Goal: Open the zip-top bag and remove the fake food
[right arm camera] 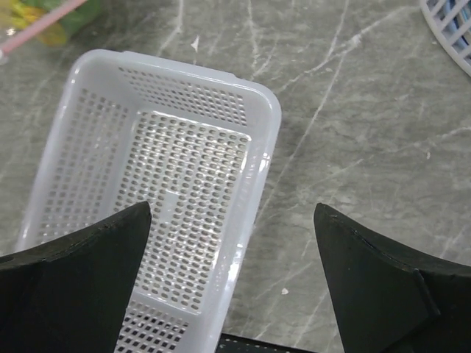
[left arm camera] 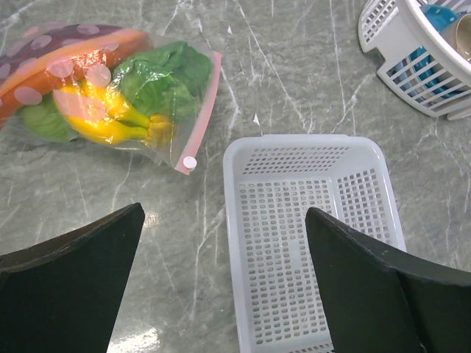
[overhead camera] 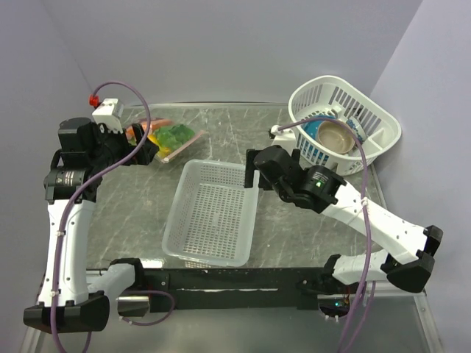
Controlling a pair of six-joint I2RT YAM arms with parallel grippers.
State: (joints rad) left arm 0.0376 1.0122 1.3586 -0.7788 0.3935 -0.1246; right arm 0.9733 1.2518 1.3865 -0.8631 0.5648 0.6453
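Note:
The zip-top bag (overhead camera: 168, 140) lies flat on the table at the back left, its pink zip strip (left arm camera: 203, 110) facing the tray and still pressed closed. It holds the fake food: green lettuce (left arm camera: 163, 73), a yellow banana (left arm camera: 110, 123) and an orange and dark red slice (left arm camera: 66, 43). A corner of the bag shows in the right wrist view (right arm camera: 37, 18). My left gripper (left arm camera: 224, 213) is open and empty, hovering just in front of the bag (left arm camera: 110, 88). My right gripper (right arm camera: 232, 209) is open and empty above the tray's right rim.
A rigid perforated white tray (overhead camera: 174, 220) stands mid-table, also in the left wrist view (left arm camera: 294, 140) and the right wrist view (right arm camera: 268, 125). A white basket (overhead camera: 383, 125) at the back right holds a tan bowl (overhead camera: 338, 136) and a blue one.

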